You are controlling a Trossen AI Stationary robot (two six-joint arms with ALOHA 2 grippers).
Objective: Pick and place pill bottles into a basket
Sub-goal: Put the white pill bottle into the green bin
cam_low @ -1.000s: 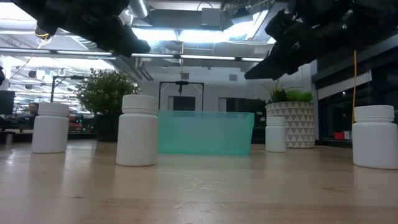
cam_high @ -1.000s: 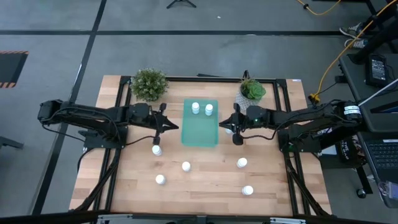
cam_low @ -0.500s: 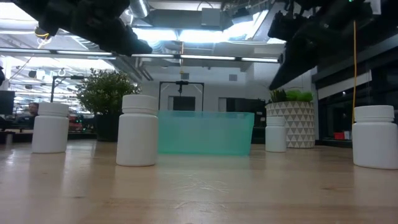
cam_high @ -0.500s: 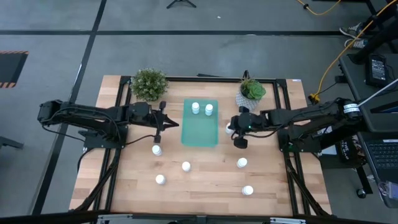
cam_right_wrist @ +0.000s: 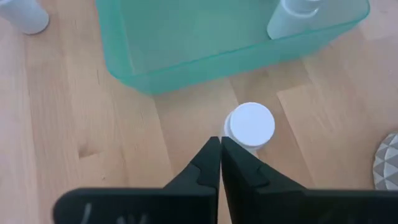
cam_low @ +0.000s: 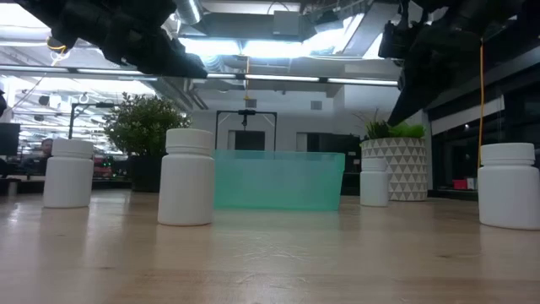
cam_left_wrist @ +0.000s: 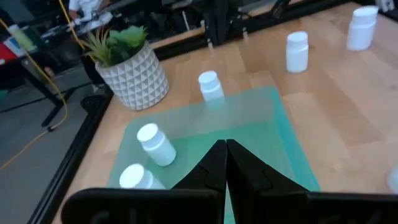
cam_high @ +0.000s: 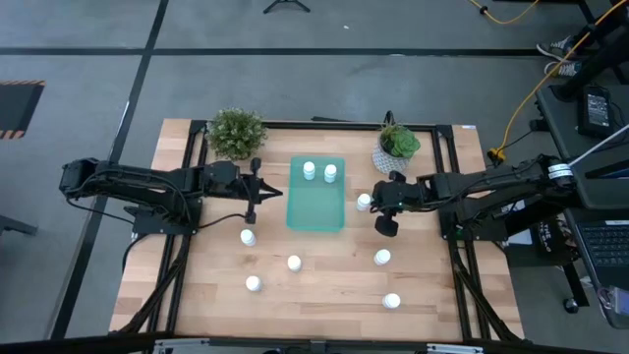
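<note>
since a second ago my right end effector [cam_high: 384,227] has drifted away from the basket [cam_high: 315,211], leaving a pill bottle [cam_high: 364,202] standing on the tabletop [cam_high: 324,285] just beside it. its fingers are pressed together, empty. my left end effector [cam_high: 252,204], also closed and empty, waits near the basket's other side. two bottles [cam_high: 318,172] lie inside; six wait outside.

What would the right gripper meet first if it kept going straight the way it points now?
Probably the lone pill bottle standing just ahead of the shut right gripper, beside the basket; depth is uncertain, so it may pass above the cap.
</note>
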